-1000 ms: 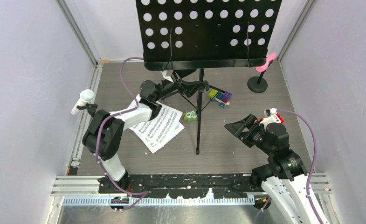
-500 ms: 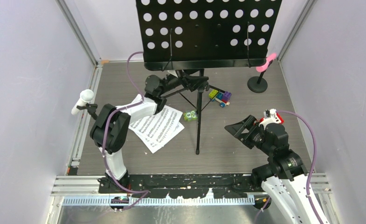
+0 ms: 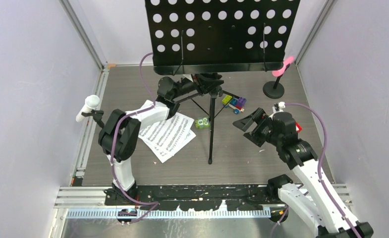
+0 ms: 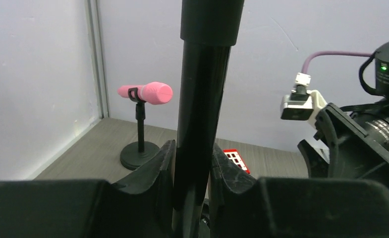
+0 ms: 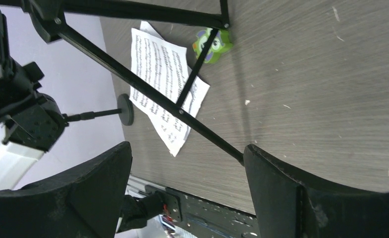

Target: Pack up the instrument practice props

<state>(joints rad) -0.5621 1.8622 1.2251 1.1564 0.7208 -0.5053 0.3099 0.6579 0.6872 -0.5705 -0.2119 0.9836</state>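
The black perforated music desk [image 3: 222, 34] stands on its tripod at the back. My left gripper [image 3: 209, 89] is shut on its black pole [image 4: 202, 99], and both fingers [image 4: 163, 158] press against the pole just under the desk. White sheet-music pages [image 3: 167, 135] lie on the floor left of the tripod. The pink microphone [image 3: 283, 66] sits in its round-based mount [image 3: 273, 90] at the back right. The white microphone [image 3: 88, 106] sits in a mount at the left edge. My right gripper [image 3: 249, 126] hangs open right of the tripod, and between its jaws a tripod leg [image 5: 152, 94] and the pages [image 5: 165, 79] show.
Colourful toy blocks [image 3: 234, 103] and a small green toy [image 3: 201, 122] lie by the tripod legs. A red keypad [image 4: 236, 159] lies on the floor near my right arm. Walls close in the left, back and right.
My left gripper reached right to the stand's pole and closed on it. My right arm moved slightly inward toward the tripod, still open.
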